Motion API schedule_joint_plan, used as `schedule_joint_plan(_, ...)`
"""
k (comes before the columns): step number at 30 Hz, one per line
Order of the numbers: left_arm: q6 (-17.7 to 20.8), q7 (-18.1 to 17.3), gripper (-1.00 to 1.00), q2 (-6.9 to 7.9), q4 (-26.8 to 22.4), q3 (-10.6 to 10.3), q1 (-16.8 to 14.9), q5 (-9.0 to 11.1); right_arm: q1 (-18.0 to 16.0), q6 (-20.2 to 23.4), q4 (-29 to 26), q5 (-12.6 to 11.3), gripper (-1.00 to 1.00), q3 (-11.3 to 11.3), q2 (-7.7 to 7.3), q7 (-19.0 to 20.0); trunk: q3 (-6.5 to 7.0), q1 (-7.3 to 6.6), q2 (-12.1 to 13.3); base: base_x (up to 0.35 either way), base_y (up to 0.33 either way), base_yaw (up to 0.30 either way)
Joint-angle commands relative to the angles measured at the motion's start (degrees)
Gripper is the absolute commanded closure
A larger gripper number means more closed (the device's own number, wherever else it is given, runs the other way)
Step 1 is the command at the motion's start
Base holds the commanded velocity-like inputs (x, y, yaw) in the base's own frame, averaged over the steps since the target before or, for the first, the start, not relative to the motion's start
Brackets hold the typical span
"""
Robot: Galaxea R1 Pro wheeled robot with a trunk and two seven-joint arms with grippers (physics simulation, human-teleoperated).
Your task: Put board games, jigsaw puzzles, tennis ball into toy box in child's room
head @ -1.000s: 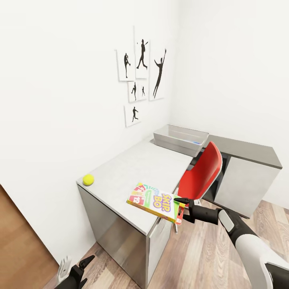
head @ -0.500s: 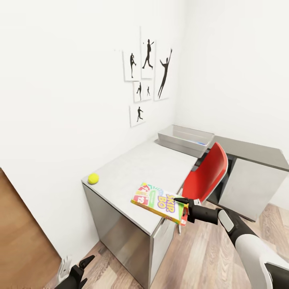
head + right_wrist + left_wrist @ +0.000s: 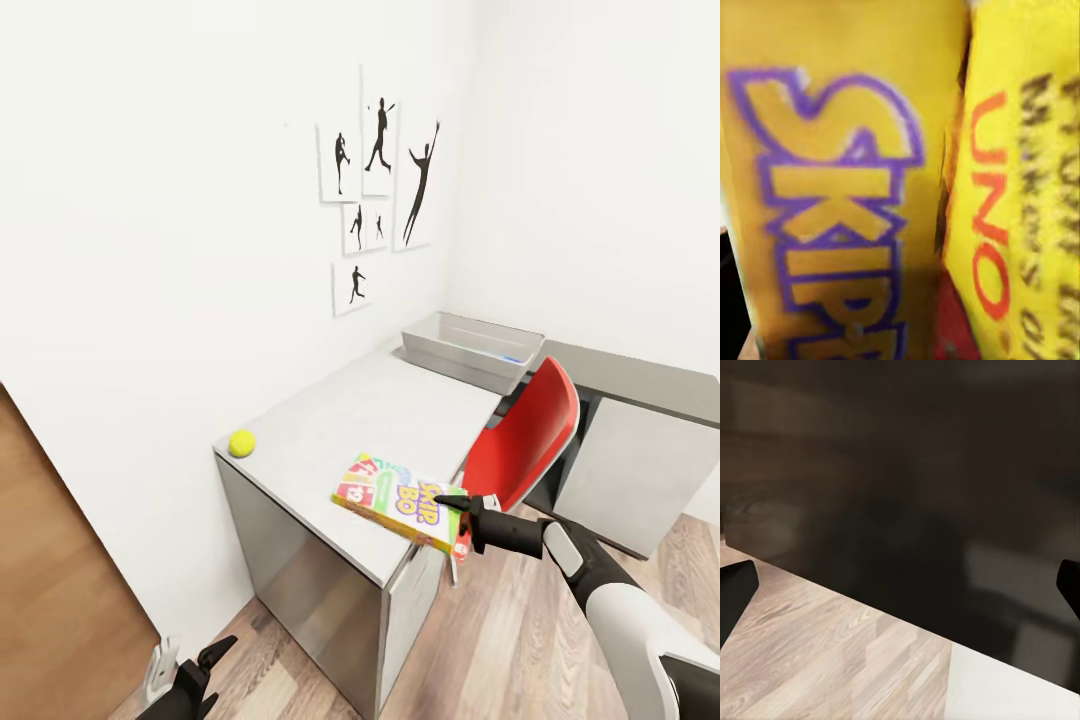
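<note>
My right gripper (image 3: 455, 521) is shut on the near edge of a yellow-green-red "Skip-Bo" board game (image 3: 400, 500), held flat just above the near corner of the table (image 3: 350, 430). Up close in the right wrist view the board game (image 3: 847, 195) shows its purple lettering. The tennis ball (image 3: 241, 442) lies on the table's left edge by the wall. The grey toy box (image 3: 472, 351) stands at the table's far end, with something blue inside. Low at the picture's bottom, my left gripper (image 3: 190, 675) hangs above the floor; in the left wrist view its fingertips (image 3: 736, 592) stand wide apart, open and empty.
A red chair (image 3: 525, 440) is tucked at the table's right side, close to my right arm. Behind it runs a lower dark-topped cabinet (image 3: 640, 380). A brown door (image 3: 60, 590) stands at the left. Silhouette posters (image 3: 380, 190) hang on the wall. Wooden floor lies below.
The camera has shifted, so the whole scene slid rightward in view. The right gripper keeps its hold on the Skip-Bo box above the table corner. The left gripper stays low.
</note>
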Motion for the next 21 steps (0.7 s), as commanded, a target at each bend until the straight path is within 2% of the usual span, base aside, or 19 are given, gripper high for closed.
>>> schedule_joint_plan(1,0.32,-0.05,-1.0,-0.01,-0.03,0.09,0.0,0.2,-0.03,-0.18,0.04,1.29,1.0,-0.18,0.02,0.31,-0.05,0.0,-0.02,0.0,0.0,0.014)
schedule_joint_plan(17,0.0,0.12,-1.0,-0.01,0.0,-0.05,-0.01,0.18,-0.09,-0.18,-0.16,1.33,1.0,-0.23,-0.1,0.33,-0.05,0.0,-0.02,0.0,0.0,0.003)
schedule_joint_plan(21,-0.12,0.12,-1.0,-0.17,0.03,-0.12,0.01,-0.43,-0.09,-0.16,-0.48,1.27,1.0,-0.25,-0.38,0.42,-0.05,0.0,-0.02,0.0,0.0,0.0)
